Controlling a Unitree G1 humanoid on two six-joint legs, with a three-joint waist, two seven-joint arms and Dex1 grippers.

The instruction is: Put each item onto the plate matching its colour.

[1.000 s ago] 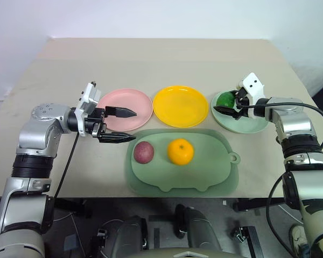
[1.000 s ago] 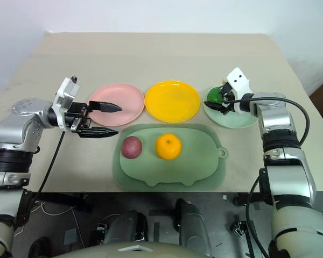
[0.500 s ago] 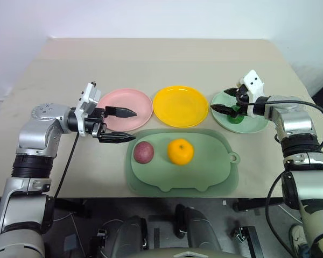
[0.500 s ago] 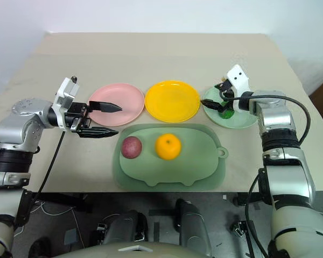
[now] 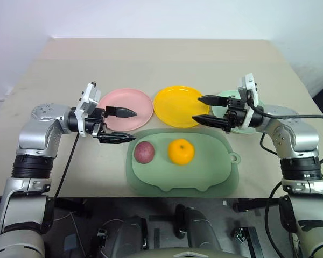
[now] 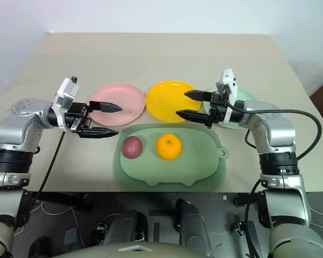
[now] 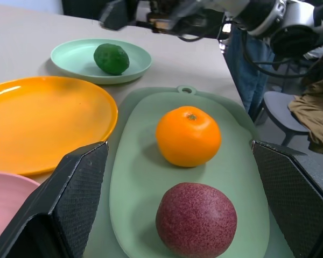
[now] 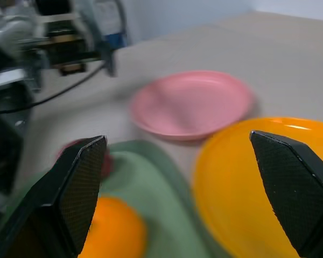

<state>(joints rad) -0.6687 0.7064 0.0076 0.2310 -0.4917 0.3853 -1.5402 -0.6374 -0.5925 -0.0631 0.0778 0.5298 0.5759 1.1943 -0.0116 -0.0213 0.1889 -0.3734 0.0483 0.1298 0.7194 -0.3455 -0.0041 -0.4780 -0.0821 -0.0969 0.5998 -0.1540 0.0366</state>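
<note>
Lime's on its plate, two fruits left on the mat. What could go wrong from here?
1. Both open claws point at each other over the table: left claw, right claw. Reaching in together, they may collide.
2. The orange and the purple fruit sit close together; grabbing one could nudge the other rolling.
3. The right claw hangs near the yellow plate's rim and could clip it while dropping.

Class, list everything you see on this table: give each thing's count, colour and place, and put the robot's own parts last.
Table: one, beige.
Plates: three in a row: pink plate left, yellow plate middle, mint plate right.
Mat: one, sage green, in front of the plates.
Green fruit: one, on the mint plate.
Orange fruit: one, on the mat.
Purple-red fruit: one, on the mat, left of the orange fruit.
Left claw: open, beside the pink plate.
Right claw: open, above the yellow plate's right edge.
</note>
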